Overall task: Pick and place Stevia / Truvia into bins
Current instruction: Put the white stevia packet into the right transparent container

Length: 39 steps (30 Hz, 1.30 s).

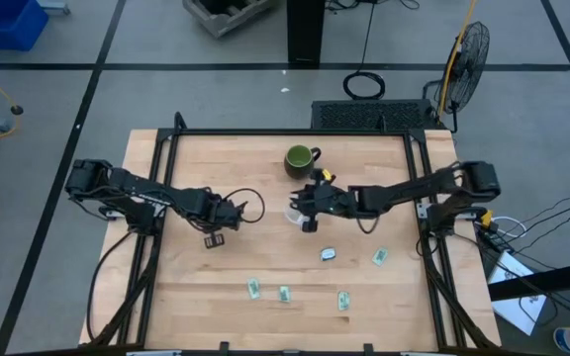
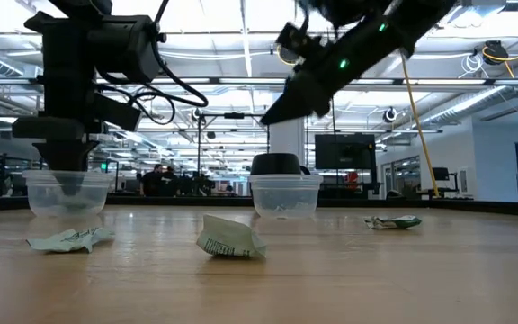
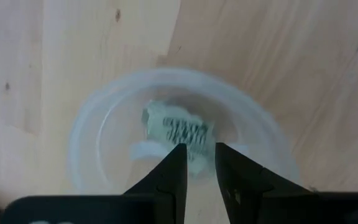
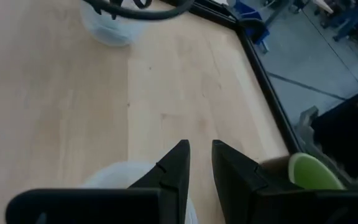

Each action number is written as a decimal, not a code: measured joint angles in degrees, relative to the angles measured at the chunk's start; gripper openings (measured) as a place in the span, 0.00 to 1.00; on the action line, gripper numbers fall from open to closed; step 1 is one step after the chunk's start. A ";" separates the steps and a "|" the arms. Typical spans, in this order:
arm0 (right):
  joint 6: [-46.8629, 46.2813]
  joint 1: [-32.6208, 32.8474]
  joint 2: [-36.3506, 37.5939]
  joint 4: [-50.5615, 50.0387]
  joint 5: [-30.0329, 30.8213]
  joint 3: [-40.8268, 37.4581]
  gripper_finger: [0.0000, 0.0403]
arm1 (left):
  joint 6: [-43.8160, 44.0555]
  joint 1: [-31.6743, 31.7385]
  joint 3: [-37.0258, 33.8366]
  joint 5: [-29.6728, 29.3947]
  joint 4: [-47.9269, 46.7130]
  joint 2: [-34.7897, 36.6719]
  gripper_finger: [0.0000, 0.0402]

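The left hand (image 3: 196,163) points straight down over a clear cup (image 3: 92,124) holding sachets (image 3: 178,129), fingers slightly parted, empty. The right hand (image 4: 200,158), tilted, hovers over the other cup (image 1: 295,213), fingers narrowly parted.

Dark jointed arms, looped black cables, green indicator light.

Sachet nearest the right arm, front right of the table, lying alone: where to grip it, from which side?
Come straight down on the sachet and pinch across its short width, probably. It lies flat on the table, so only a top-down pinch gets both edges. The right gripper now hangs over its cup. Nothing crowds the sachet.
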State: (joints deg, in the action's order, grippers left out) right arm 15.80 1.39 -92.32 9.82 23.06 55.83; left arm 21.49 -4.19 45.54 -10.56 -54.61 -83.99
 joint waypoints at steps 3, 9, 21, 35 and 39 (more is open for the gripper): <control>-3.66 2.83 5.10 -6.41 2.95 0.00 0.16 | 1.08 0.04 1.82 0.02 -3.99 -0.02 0.22; -18.85 9.63 15.30 -26.01 2.04 0.04 0.16 | 6.92 -0.07 8.49 -0.07 -13.11 -0.02 0.22; -66.38 18.90 16.46 -62.66 -8.93 -0.82 0.16 | -5.94 0.09 17.86 -13.45 -8.89 -0.02 0.22; -85.23 18.58 15.09 -64.44 -23.34 -12.78 0.16 | -12.90 0.15 17.95 -14.50 -1.72 -0.02 0.22; -87.08 18.60 15.09 -64.28 -23.98 -13.59 0.16 | -13.80 0.15 17.95 -14.50 -1.14 -0.02 0.22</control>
State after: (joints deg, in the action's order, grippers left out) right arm -71.28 19.99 -77.23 -54.46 -0.92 42.24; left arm 7.69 -4.03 63.48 -25.06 -55.75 -84.01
